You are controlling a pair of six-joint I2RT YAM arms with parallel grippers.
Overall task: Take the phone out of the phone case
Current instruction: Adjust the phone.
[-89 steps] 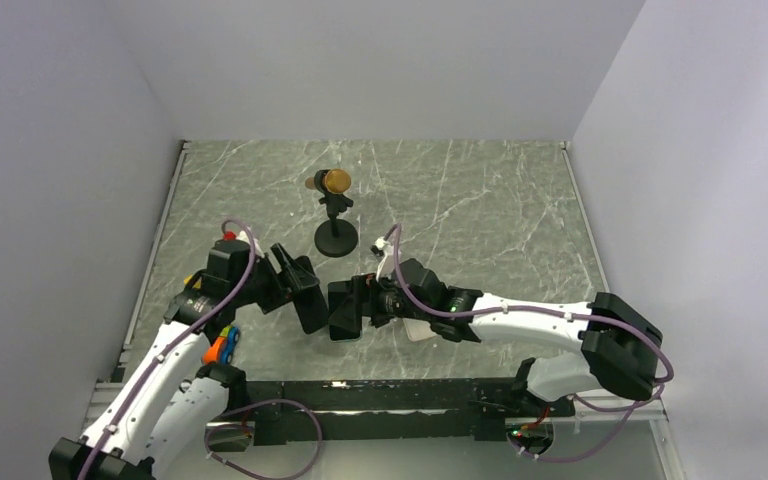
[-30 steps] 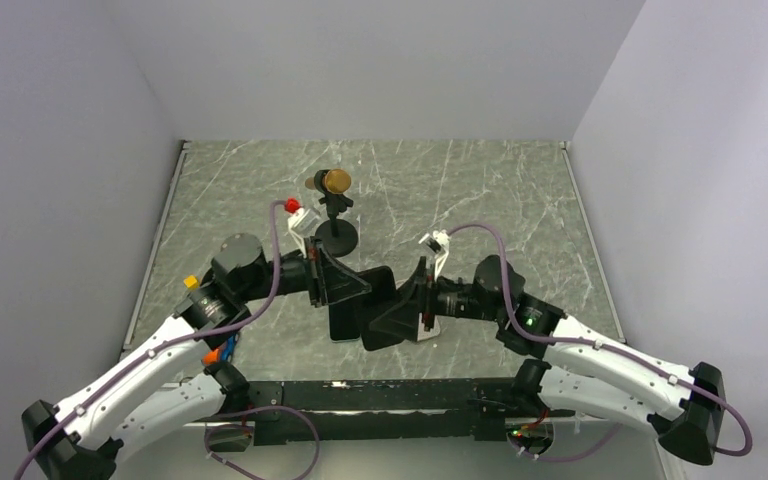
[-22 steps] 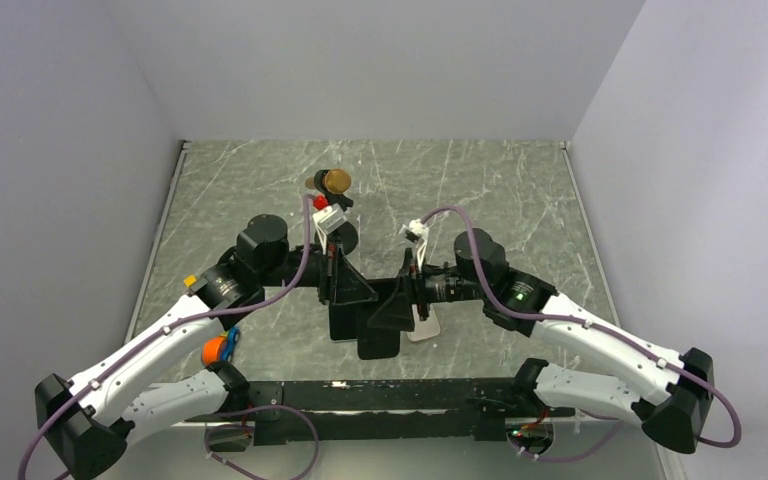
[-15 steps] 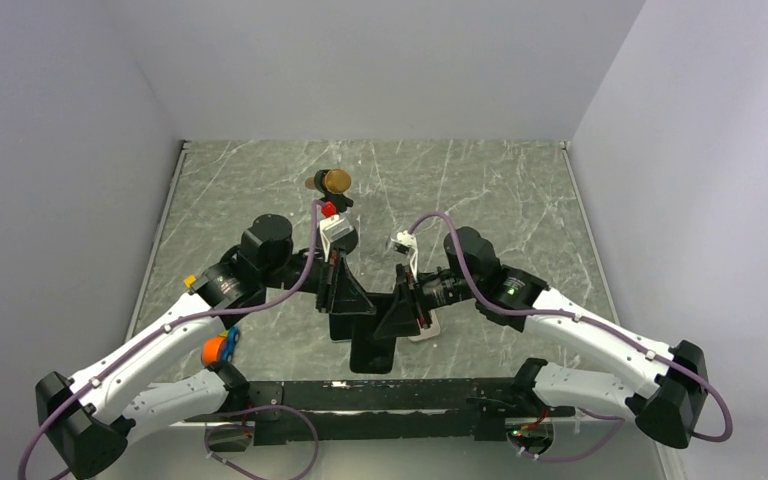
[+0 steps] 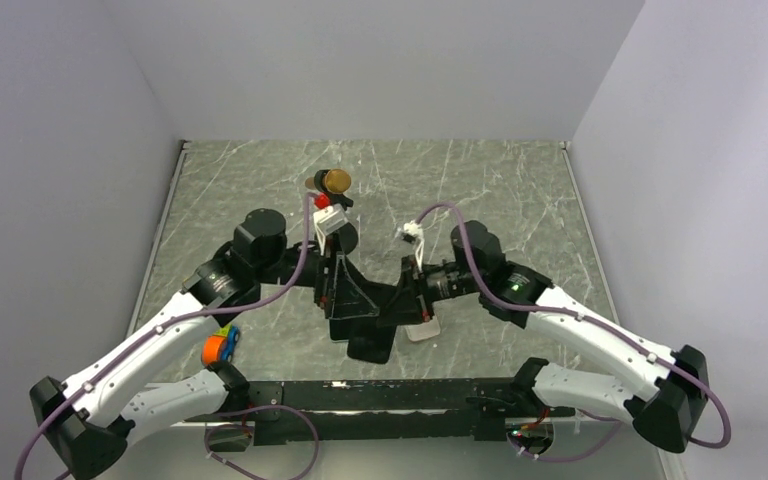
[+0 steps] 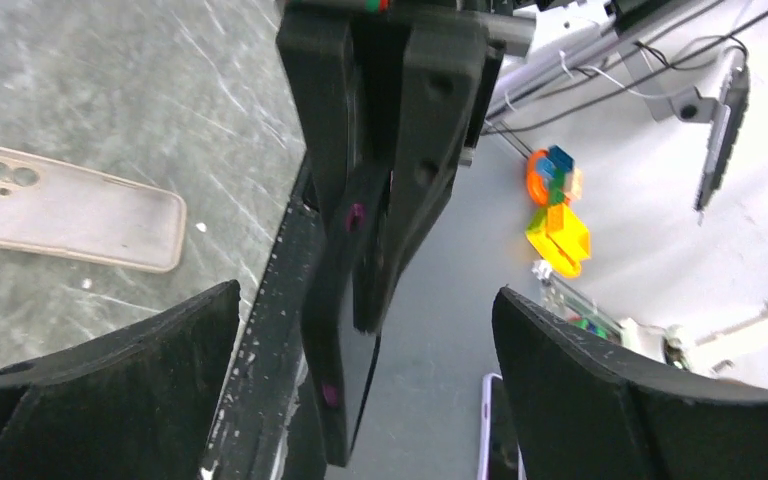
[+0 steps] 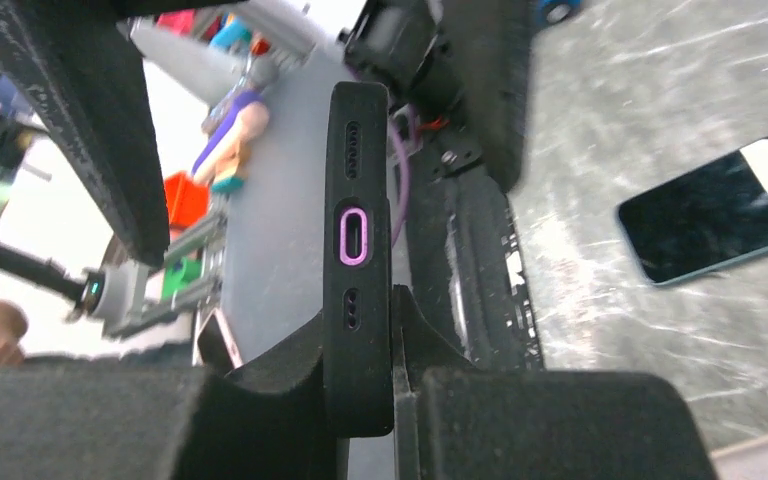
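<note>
A black phone case (image 7: 358, 330) is held on edge above the table's front, also seen in the overhead view (image 5: 372, 345). The phone sits inside it; its purple charging port (image 7: 352, 238) shows through the bottom cut-out. My right gripper (image 7: 358, 345) is shut on the case, one finger pressed on each flat face. From the left wrist camera the case (image 6: 332, 300) hangs under those fingers. My left gripper (image 6: 365, 300) stands wide open, its fingers (image 6: 150, 370) well apart on either side and not touching the case.
An empty beige case (image 6: 70, 210) lies flat on the marble beside the arms (image 5: 423, 330). A bare dark phone (image 7: 720, 215) lies on the table. A gold-topped stand (image 5: 335, 185) is behind the grippers. The black front rail (image 5: 440, 395) runs below the held case.
The left gripper has let go of the black case and opened wide. The right gripper has closed on it. Both arms swung in to the front centre.
</note>
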